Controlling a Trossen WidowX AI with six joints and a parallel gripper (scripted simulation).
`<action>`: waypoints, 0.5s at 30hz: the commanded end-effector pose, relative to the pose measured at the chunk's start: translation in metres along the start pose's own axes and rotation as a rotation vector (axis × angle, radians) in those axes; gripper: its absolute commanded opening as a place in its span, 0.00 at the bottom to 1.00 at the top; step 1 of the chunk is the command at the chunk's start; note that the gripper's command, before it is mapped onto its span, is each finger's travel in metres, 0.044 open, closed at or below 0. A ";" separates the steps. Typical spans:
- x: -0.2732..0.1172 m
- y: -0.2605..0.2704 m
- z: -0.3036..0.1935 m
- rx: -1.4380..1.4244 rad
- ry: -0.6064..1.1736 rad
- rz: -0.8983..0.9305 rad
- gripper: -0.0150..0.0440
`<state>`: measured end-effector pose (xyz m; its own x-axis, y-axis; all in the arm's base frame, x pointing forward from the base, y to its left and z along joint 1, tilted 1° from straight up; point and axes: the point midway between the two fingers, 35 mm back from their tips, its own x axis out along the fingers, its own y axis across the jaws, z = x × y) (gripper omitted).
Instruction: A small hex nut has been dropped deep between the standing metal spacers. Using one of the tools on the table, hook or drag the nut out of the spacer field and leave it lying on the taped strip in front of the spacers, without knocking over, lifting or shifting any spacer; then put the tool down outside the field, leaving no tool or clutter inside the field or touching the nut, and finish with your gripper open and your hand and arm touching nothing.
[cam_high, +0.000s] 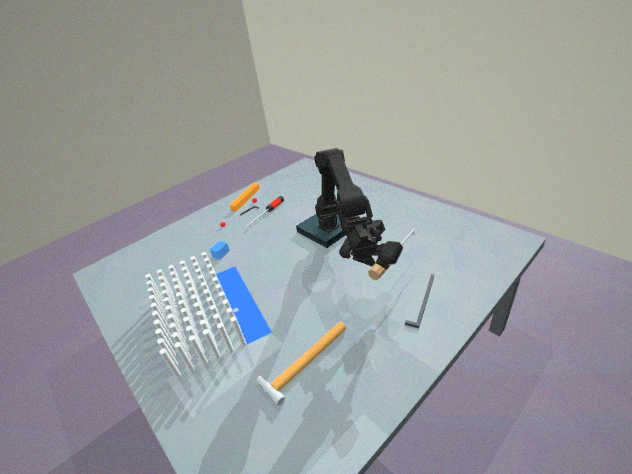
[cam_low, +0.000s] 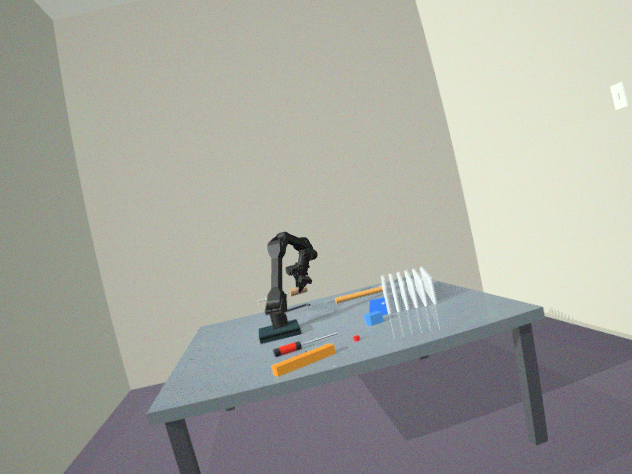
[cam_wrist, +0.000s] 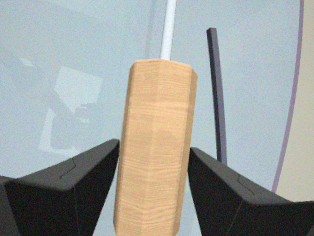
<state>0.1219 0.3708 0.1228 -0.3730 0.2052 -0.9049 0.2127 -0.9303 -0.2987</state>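
Observation:
My gripper (cam_high: 384, 262) (cam_low: 300, 289) (cam_wrist: 153, 150) is shut on the wooden handle (cam_high: 376, 271) (cam_wrist: 157, 110) of a tool and holds it above the table. The tool's thin pale rod (cam_high: 407, 237) (cam_wrist: 168, 30) points away from the spacers; its far end is too small to make out. The white spacers (cam_high: 196, 311) (cam_low: 406, 290) stand upright in several rows. The blue taped strip (cam_high: 247, 306) (cam_low: 376, 307) lies in front of them. A small pale spot (cam_high: 235, 309) shows over the strip near the spacers; I cannot tell whether it is the nut.
A dark L-shaped tool (cam_high: 425, 301) (cam_wrist: 217, 85) lies near the table edge. A hammer (cam_high: 311, 354) lies beyond the strip's near end. A blue block (cam_high: 220, 250) (cam_low: 374, 318) is beside the spacers. A screwdriver (cam_high: 275, 203) (cam_low: 288, 348) and an orange bar (cam_high: 244, 196) (cam_low: 304, 360) lie past the arm's base.

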 end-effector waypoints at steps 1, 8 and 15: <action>0.004 0.001 0.000 -0.002 -0.009 -0.001 0.25; 0.009 0.003 -0.002 -0.002 -0.009 -0.001 0.25; 0.014 0.004 -0.003 -0.002 -0.009 -0.001 0.25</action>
<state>0.1221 0.3714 0.1112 -0.3730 0.2052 -0.9048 0.2130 -0.9303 -0.2988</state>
